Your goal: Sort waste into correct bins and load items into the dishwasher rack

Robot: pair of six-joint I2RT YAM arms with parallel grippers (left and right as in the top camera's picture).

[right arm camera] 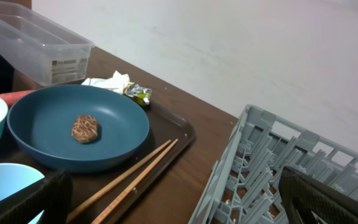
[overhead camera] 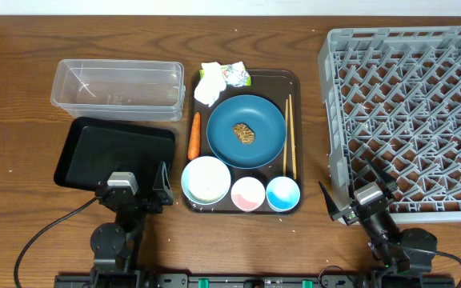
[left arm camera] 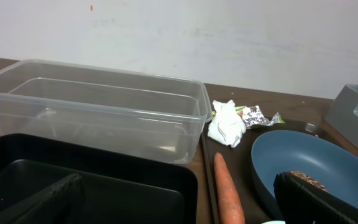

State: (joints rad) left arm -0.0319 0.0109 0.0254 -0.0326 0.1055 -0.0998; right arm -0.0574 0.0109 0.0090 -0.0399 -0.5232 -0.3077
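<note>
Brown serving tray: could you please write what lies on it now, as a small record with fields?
waste on brown tray: tissue, wrapper, carrot
plate: centre, holds brown lump
near row, left to right: bowl, pink cup, blue cup
chopsticks: right of plate
bins: clear tub, black tray, left of brown tray
rack: right of brown tray

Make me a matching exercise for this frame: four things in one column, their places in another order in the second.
Things:
1. brown food lump
2. chopsticks
3. pink cup
4. clear tub

Places:
A. between the white bowl and the blue cup
B. on the blue plate
C. on the far side of the black tray, toward the wall
D. on the brown tray, right of the plate

Pairs: 1-B, 2-D, 3-A, 4-C
</note>
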